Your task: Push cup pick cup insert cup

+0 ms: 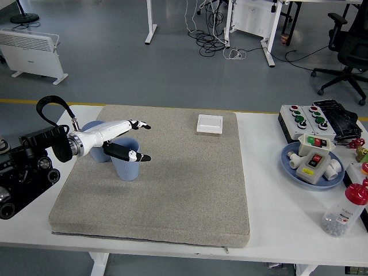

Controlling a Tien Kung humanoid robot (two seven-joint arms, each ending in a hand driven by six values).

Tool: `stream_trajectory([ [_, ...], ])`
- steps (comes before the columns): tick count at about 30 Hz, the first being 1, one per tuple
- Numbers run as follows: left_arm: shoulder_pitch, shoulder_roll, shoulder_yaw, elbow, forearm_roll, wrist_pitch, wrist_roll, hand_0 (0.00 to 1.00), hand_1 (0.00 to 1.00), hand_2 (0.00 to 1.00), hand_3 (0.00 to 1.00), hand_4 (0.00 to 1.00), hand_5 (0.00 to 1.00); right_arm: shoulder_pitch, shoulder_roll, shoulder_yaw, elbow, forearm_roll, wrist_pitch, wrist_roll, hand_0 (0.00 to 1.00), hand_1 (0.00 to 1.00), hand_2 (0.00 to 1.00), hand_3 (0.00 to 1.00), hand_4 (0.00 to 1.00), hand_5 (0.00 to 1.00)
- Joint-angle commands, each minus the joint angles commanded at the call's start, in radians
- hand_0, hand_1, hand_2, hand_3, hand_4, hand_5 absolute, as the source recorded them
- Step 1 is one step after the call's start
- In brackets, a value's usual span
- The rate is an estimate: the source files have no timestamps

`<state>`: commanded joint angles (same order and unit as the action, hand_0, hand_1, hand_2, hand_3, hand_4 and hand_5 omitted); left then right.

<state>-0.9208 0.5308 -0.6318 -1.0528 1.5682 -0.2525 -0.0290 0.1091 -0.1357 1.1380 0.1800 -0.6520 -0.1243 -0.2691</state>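
Reaching in from the left, the robot's white-and-black left hand (127, 140) is hovering over the near pale blue ribbed plastic cup (125, 167), fingers spread and gripping nothing, thumb lying across that cup's rim and the other fingers pointing right above it. Whether the thumb is touching the rim cannot be told. Second pale blue ribbed cup (95, 150) is standing just behind and left of the first, mostly hidden by the forearm. Both cups are sitting upright on the left part of the grey fabric mat (172, 195) covering the white counter (270, 230). Small white square box (210, 123) is resting at the mat's far edge. Blue plate of switch parts (290, 167) is sitting well off to the right.
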Motion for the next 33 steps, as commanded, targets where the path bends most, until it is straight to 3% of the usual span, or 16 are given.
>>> stream_trajectory([
  [2,-0.009,-0.004,0.014,0.010,0.004,-0.006,0.006,0.962,0.934,0.998,0.948,0.980,0.493,0.000,0.000,0.000,0.000,0.001,0.000,0.000,0.724,0.648,0.644,0.575,0.120,0.467],
  [3,-0.017,-0.008,0.024,0.019,0.010,-0.010,0.010,0.968,0.937,0.998,0.955,0.957,0.403,0.000,0.000,0.000,0.000,0.001,0.000,0.000,0.724,0.648,0.644,0.575,0.120,0.468],
  [8,-0.042,-0.021,0.054,0.054,0.032,-0.020,0.023,0.968,0.937,0.998,0.955,0.957,0.403,0.002,-0.001,-0.001,0.000,-0.001,0.000,0.000,0.724,0.648,0.644,0.575,0.120,0.468],
  [9,-0.048,-0.025,0.059,0.063,0.037,-0.021,0.026,0.973,0.938,0.998,0.954,0.939,0.341,0.003,-0.001,0.000,0.000,-0.001,0.000,0.000,0.724,0.648,0.644,0.575,0.120,0.468],
  [26,-0.079,-0.037,0.102,0.123,0.087,-0.027,0.032,0.949,0.860,0.986,0.879,0.881,0.250,0.004,-0.002,0.002,0.000,-0.002,-0.001,0.001,0.725,0.648,0.644,0.575,0.120,0.467],
  [27,-0.079,-0.037,0.102,0.124,0.085,-0.027,0.031,0.870,0.806,0.942,0.816,0.816,0.185,0.004,-0.002,0.002,0.000,-0.002,-0.001,0.001,0.725,0.648,0.644,0.575,0.120,0.467],
  [32,-0.081,-0.039,0.111,0.130,0.089,-0.021,0.021,0.870,0.806,0.942,0.816,0.816,0.185,0.005,-0.001,0.003,0.000,-0.004,-0.001,0.001,0.725,0.648,0.644,0.575,0.120,0.467],
  [33,-0.081,-0.039,0.114,0.132,0.093,-0.017,0.013,0.782,0.742,0.883,0.750,0.725,0.099,0.005,-0.001,0.003,0.000,-0.004,-0.001,0.001,0.725,0.648,0.644,0.575,0.120,0.467],
])
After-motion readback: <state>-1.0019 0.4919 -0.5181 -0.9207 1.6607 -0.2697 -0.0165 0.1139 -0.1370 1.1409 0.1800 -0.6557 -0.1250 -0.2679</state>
